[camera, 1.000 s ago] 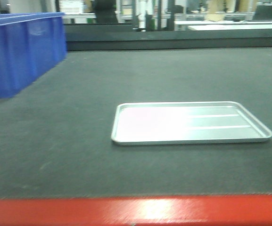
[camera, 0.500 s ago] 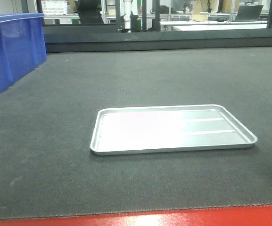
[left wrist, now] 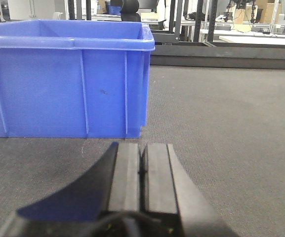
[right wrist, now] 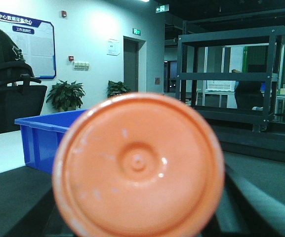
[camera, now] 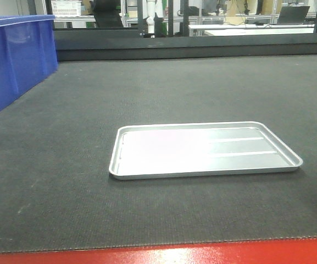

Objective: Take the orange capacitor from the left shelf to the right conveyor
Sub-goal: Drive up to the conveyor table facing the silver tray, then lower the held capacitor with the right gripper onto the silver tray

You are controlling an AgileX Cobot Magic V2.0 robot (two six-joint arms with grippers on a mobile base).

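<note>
Compared with 0.5 s earlier, the tray [camera: 202, 148] sat slightly further right in the front view, as did the bin [camera: 10, 60], and the blur of 1 s earlier was gone. The left gripper [left wrist: 142, 173] pointed level and low over the conveyor [camera: 174, 88] toward the bin, its 2 black pads [left wrist: 127, 173] pressed together with nothing between them. The right gripper [right wrist: 140, 197] clamped the capacitor [right wrist: 138, 165], a dark blurred finger [right wrist: 243, 207] showing beside it. The capacitor was held up off the conveyor, end-on to the wrist camera, with the bin behind it at left. Only its round orange end showed: a raised rim, a small centre dimple and a few pale specks. Its side was hidden.
</note>
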